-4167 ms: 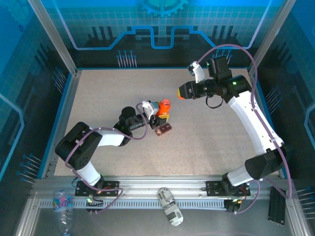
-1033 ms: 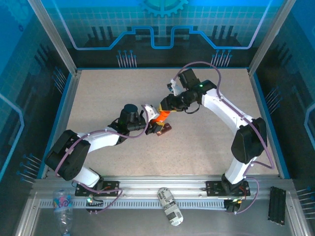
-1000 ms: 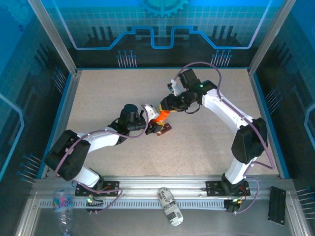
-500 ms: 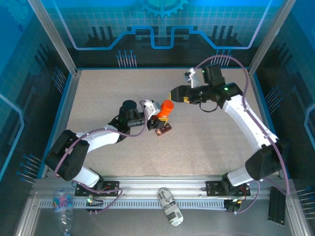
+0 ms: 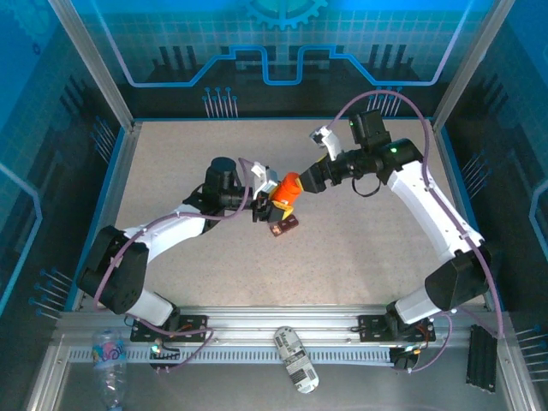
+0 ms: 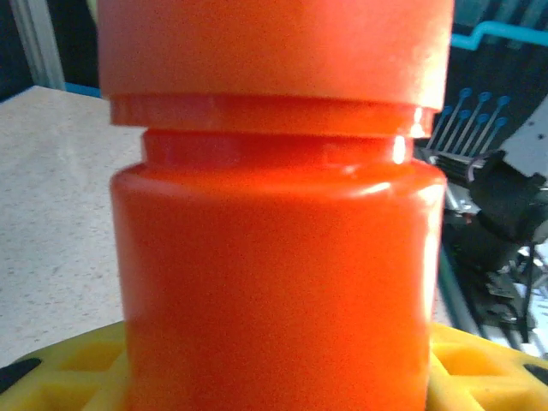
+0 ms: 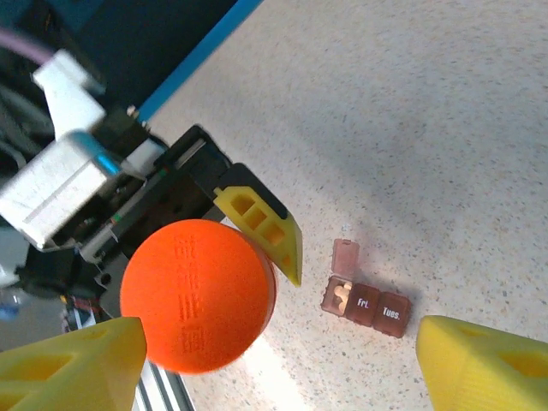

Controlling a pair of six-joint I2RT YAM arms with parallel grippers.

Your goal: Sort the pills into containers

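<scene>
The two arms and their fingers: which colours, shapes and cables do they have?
The left arm and the right arm have white links with black joints. A thin purple cable loops along each. The fingers are yellow and wedge-shaped, with square recesses.

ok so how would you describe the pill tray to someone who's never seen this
Look near the middle of the speckled table, where the left gripper holds the orange bottle. Beside it, toward the arms' bases, lies the pill tray: small, flat, dark red-brown, with day-labelled compartments and one lid flipped open.
</scene>
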